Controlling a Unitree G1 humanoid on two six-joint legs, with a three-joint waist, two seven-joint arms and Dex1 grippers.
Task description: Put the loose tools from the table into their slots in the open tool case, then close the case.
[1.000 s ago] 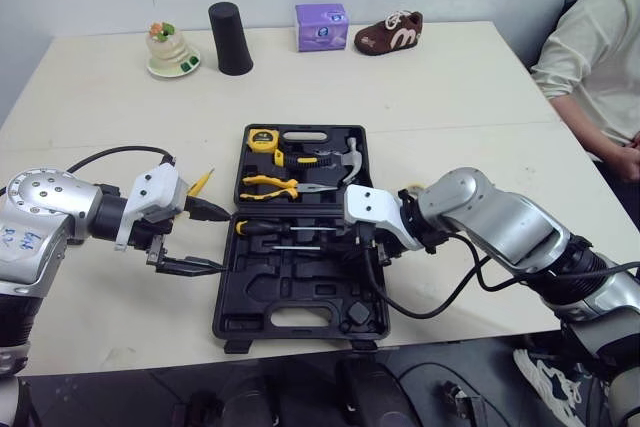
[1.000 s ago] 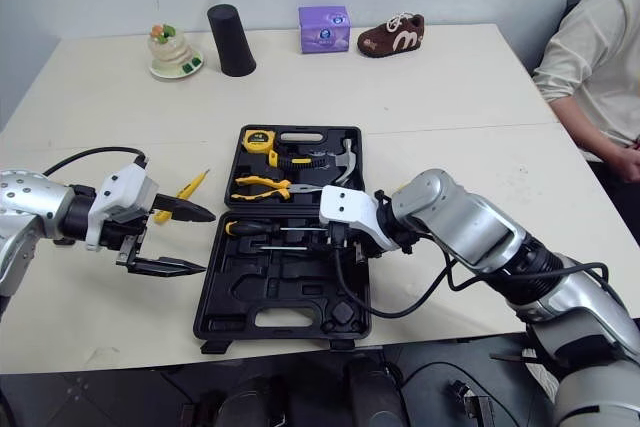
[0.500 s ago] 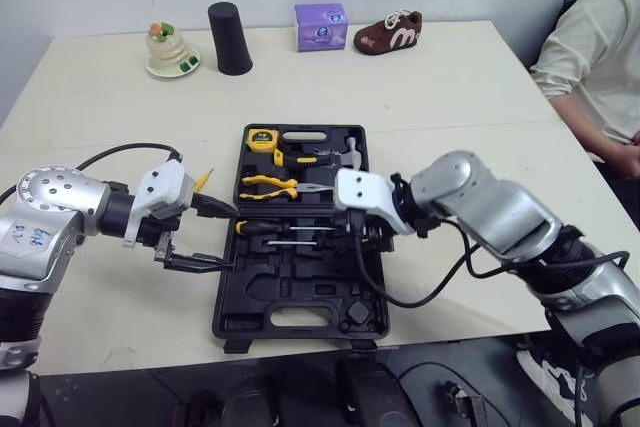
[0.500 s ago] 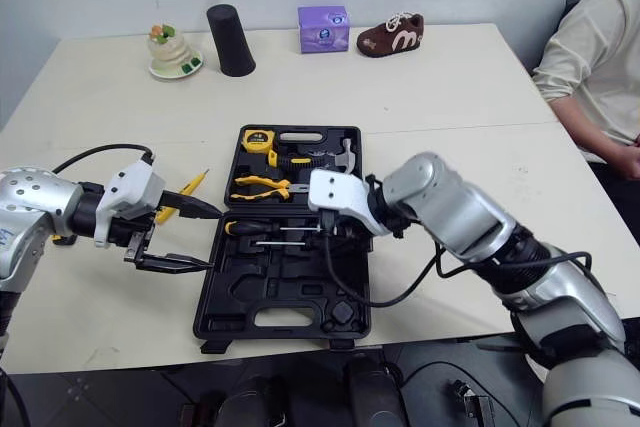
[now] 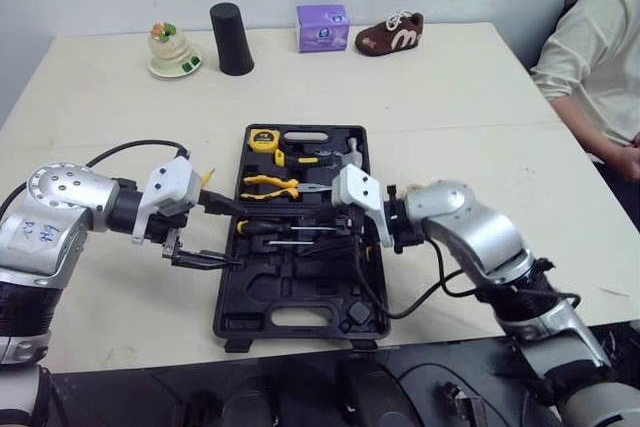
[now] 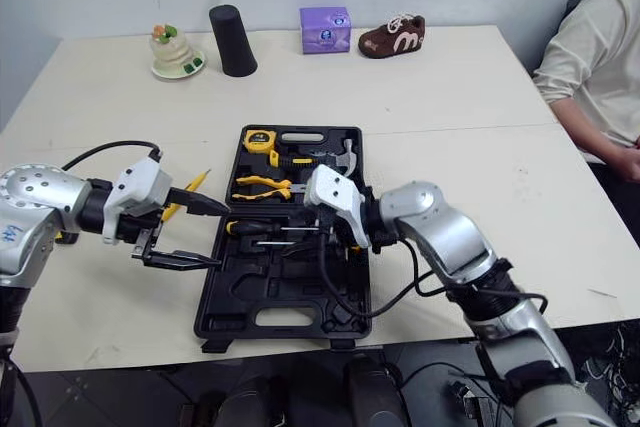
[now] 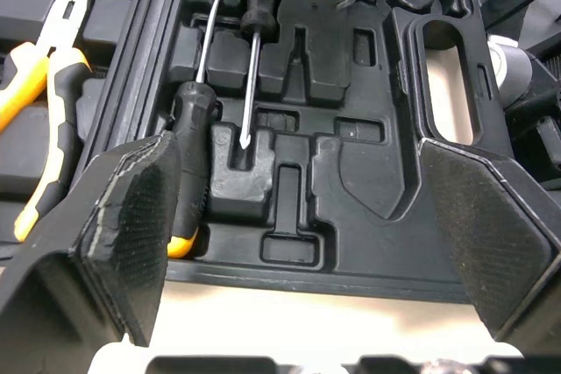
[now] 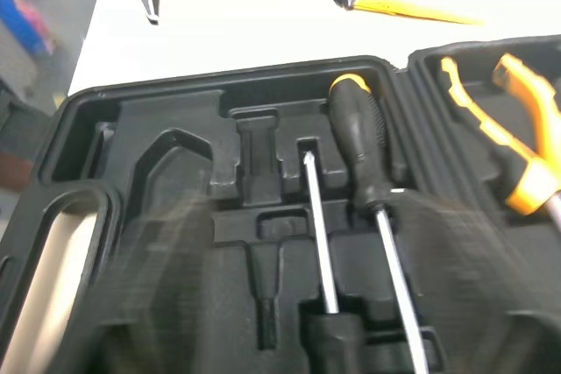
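Black tool case lies open; left jaws spread at its edge — right jaws over screwdrivers, cannot tell.

One open tool case lies on the surface. It holds two screwdrivers, one pair of pliers, one tape measure, one hammer and what may be one more yellow-and-black handle. One slim yellow tool lies loose. At the far edge stand one black cup, one purple box, one brown shoe and one ornament. One person sits beside.
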